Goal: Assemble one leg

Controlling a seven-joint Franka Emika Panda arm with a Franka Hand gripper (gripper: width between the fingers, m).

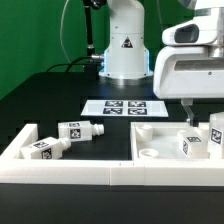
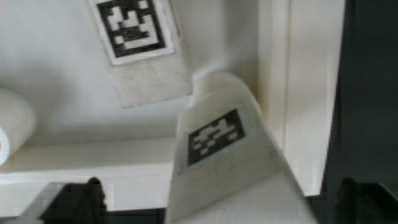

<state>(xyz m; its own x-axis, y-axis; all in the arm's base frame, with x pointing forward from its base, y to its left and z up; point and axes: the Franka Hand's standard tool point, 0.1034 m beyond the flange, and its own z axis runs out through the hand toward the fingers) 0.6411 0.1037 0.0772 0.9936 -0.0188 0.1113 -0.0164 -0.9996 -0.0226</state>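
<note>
A white leg (image 1: 190, 144) with square tags stands tilted on the flat white panel (image 1: 150, 140) at the exterior view's right. My gripper (image 1: 188, 118) hangs just above it. In the wrist view the leg (image 2: 222, 140) lies between my two dark fingertips (image 2: 80, 200), with a gap on each side. The gripper (image 2: 217, 205) is open and holds nothing. Another leg (image 1: 216, 130) lies just left of this one in the exterior view. A second tagged piece (image 2: 134, 40) shows beyond the leg in the wrist view.
Two more legs (image 1: 78, 131) (image 1: 45, 147) lie at the exterior view's left. The marker board (image 1: 125, 107) lies in the middle, before the robot base (image 1: 125, 50). A low white wall (image 1: 100, 175) runs along the front.
</note>
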